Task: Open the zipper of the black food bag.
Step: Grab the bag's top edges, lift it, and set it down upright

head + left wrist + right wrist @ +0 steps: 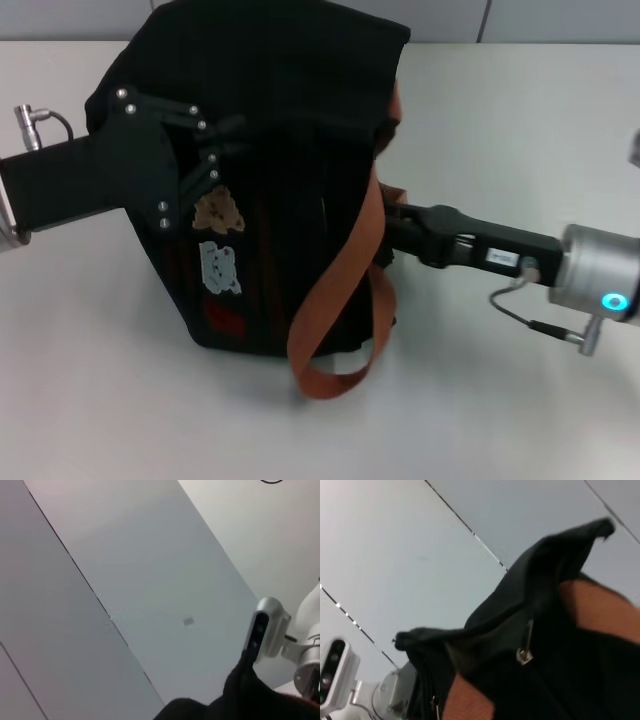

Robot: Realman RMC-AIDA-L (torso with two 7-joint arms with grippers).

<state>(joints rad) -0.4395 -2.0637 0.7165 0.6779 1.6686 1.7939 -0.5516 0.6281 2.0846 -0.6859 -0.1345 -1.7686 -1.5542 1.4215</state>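
The black food bag [270, 190] stands upright on the white table [500, 400], a rust-brown strap [345, 280] looping off it toward the robot. The left gripper [205, 150] presses its linkage against the bag's left end by the bear patch [219, 212], while the right gripper [385, 225] reaches in at the right end; the left is nearly closed, but I cannot tell how far the right is open. Only the right wrist view shows a slim silver pull tab [526, 645], likely the zipper's, hanging on the black fabric.

Black food bag [290, 200] on table; zipper [525, 642] pull dangling.
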